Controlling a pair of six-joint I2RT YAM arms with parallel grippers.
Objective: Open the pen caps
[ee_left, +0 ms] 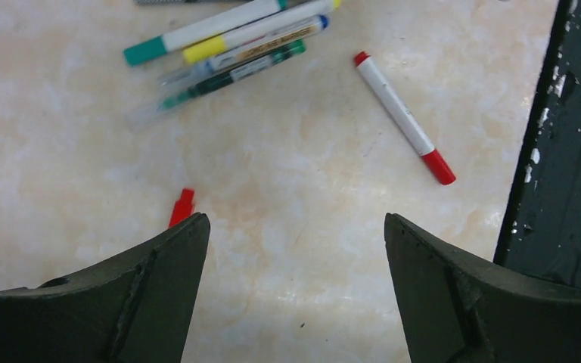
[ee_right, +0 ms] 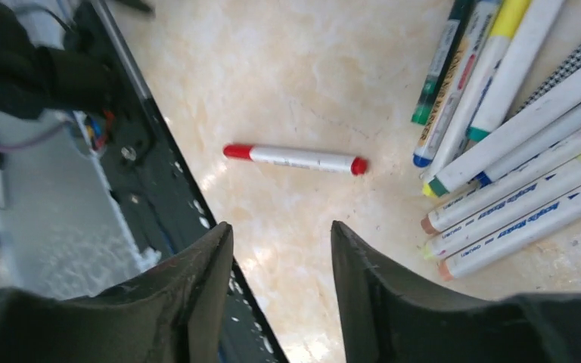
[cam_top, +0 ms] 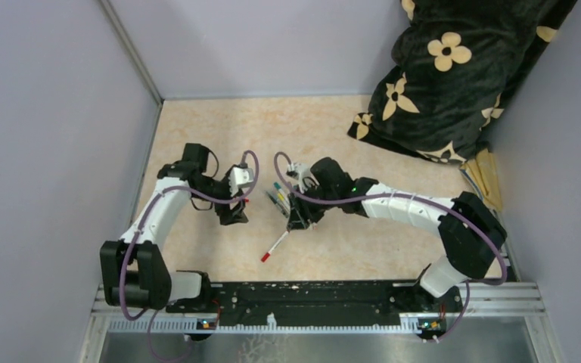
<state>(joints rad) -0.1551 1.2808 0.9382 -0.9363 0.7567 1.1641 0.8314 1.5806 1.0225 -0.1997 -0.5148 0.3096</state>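
Pen [ee_right: 295, 159], red at both ends, lies alone on the table [cam_top: 272, 128], crosswise just ahead of the right gripper [ee_right: 281, 231], its jaws narrowly parted and empty; left gripper [ee_left: 295, 227] wide, empty, farther off; other pens [ee_right: 514, 136] heaped beside the right.

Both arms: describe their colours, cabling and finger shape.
The left arm and right arm have white links, black joints and bases. A purple cable loops along each. The fingers are dark tapering wedges. A green light shows on the right arm.
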